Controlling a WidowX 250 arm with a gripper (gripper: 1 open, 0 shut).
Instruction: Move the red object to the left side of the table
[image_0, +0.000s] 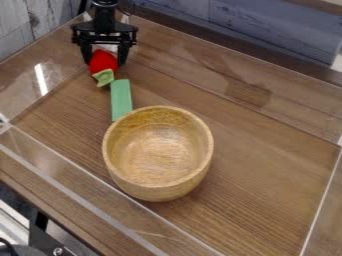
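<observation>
Setting: wood-grain bench (267, 150) inside clear walls.
Gripper: gripper (103, 52), upper left, spread wide, released.
Red object: red object (100, 63) sits on the bench directly below, between the fingers, leafy end toward lower left.

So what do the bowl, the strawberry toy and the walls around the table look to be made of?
Bowl: apparently unpainted wood, matte, with visible grain rings inside. Strawberry toy: smooth red with a light green end, probably plastic or rubber; too small to tell. Walls: clear acrylic-like sheet, see-through and catching glare.

Robot lab test cell, wood-grain tabletop (267, 140) fenced by clear acrylic walls (160, 215), robot arm (102, 12) mounted over it, toy props
</observation>
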